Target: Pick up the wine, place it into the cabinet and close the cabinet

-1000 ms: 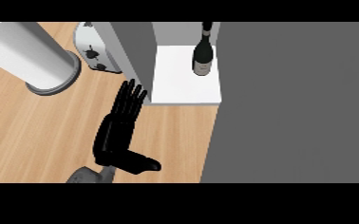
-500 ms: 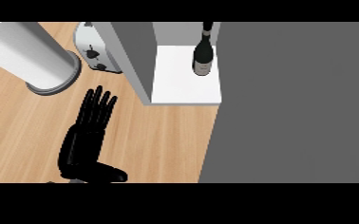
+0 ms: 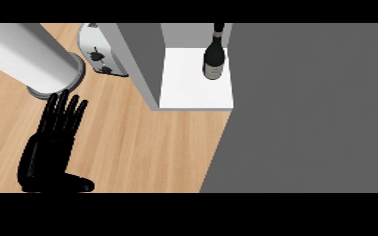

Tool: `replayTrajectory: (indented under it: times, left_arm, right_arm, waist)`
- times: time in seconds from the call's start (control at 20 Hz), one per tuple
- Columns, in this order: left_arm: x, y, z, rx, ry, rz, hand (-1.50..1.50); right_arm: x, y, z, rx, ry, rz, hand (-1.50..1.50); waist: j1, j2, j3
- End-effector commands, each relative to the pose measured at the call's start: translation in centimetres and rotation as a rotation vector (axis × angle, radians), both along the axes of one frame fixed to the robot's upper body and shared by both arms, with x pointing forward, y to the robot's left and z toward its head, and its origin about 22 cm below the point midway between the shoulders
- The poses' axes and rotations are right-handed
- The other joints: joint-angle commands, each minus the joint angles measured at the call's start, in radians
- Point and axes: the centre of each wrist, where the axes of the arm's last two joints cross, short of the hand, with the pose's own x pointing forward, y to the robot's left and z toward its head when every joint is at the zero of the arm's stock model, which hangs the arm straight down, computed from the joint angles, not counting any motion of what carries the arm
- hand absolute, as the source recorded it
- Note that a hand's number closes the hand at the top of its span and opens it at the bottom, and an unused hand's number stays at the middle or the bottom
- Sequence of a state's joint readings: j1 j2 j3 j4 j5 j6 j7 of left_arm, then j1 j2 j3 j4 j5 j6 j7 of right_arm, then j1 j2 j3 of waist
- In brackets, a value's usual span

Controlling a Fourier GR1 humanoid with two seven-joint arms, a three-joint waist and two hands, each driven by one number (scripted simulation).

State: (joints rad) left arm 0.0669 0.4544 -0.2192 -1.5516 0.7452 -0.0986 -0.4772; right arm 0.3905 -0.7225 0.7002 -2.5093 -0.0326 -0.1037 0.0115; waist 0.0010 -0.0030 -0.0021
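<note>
— What did we count over the counter?

— We counted one hand, the left hand (image 3: 48,150), black, low at the view's left side. It lay over the wooden counter (image 3: 148,145) with its fingers (image 3: 63,112) straight and slightly spread, pointing toward the view's top. Its thumb (image 3: 74,184) stuck out sideways near the lower edge. It held nothing.

— And the wine?

— We saw one wine bottle (image 3: 214,55), dark, with a paler label on its body. It sat inside the cabinet (image 3: 144,65) on the white shelf (image 3: 192,87), at the shelf's right side, with its neck toward the view's top. It was well apart from the hand.

— Was the cabinet shut?

— No, we looked straight into its one compartment. We saw one grey side wall at the left of the shelf. One broad dark grey panel (image 3: 303,110) filled the view to the right of it, and we could not tell whether that was the door.

— Anything else?

— Two more things, both at the upper left. One was a pale grey cylinder (image 3: 37,60), just beyond the fingertips, and we could not tell whether they touched it. The other was a white appliance (image 3: 100,45) with dark knobs, standing between the cylinder and the cabinet's wall.
</note>
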Motion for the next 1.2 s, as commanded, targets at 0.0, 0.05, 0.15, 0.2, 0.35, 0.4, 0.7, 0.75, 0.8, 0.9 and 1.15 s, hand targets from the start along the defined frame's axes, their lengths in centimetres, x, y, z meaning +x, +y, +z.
replayTrajectory:
  times: [0.0,0.05,0.15,0.2,0.35,0.4,0.7,0.75,0.8,0.9,1.15]
  left_arm:
    - [-1.4,3.0,-0.4,0.002,-0.017,0.017,-1.50]
    - [-1.5,3.0,0.4,0.027,-0.021,0.016,-1.50]
    - [0.7,4.1,1.4,0.023,-0.027,0.024,-1.50]
    - [0.1,4.8,1.0,0.004,-0.027,0.007,-1.50]
    - [-0.7,3.8,1.7,0.020,-0.028,-0.008,-1.50]
    - [-0.2,4.9,1.9,0.011,-0.017,-0.012,-1.50]
    - [0.0,5.3,2.2,0.011,-0.021,-0.023,-1.50]
    - [0.6,6.3,2.5,0.025,-0.022,-0.020,-1.50]
    - [-0.3,7.2,2.4,0.023,-0.021,-0.010,-1.50]
    - [0.4,7.1,2.9,0.019,-0.027,-0.020,-1.50]
    - [0.0,7.1,2.6,0.013,-0.018,-0.047,-1.50]
  right_arm:
    - [-2.3,0.9,4.9,0.113,-0.037,0.073,1.50]
    - [-2.4,1.3,4.3,0.115,-0.036,0.083,1.50]
    - [-2.3,1.4,4.8,0.104,-0.036,0.096,1.50]
    - [-1.6,1.7,4.4,0.117,-0.037,0.104,1.50]
    - [-1.8,1.6,5.1,0.122,-0.022,0.112,1.50]
    - [-1.1,2.1,4.2,0.138,-0.037,0.106,1.50]
    - [0.1,3.0,4.1,0.160,-0.038,0.146,1.50]
    - [0.6,3.2,3.8,0.152,-0.022,0.151,1.50]
    - [0.7,3.5,3.7,0.160,-0.042,0.146,1.50]
    - [1.3,4.1,3.6,0.161,-0.041,0.160,1.50]
    - [4.2,6.2,3.3,0.124,-0.036,0.149,1.50]
  waist:
    - [0.011,0.000,-0.002]
    - [0.009,-0.003,-0.001]
    - [-0.001,0.001,-0.002]
    - [0.012,0.004,-0.003]
    - [0.022,0.002,-0.003]
    - [0.018,0.003,-0.002]
    - [0.042,0.007,-0.005]
    - [0.038,0.010,-0.005]
    - [0.052,0.007,-0.006]
    - [0.046,0.008,-0.005]
    - [0.075,0.011,-0.006]
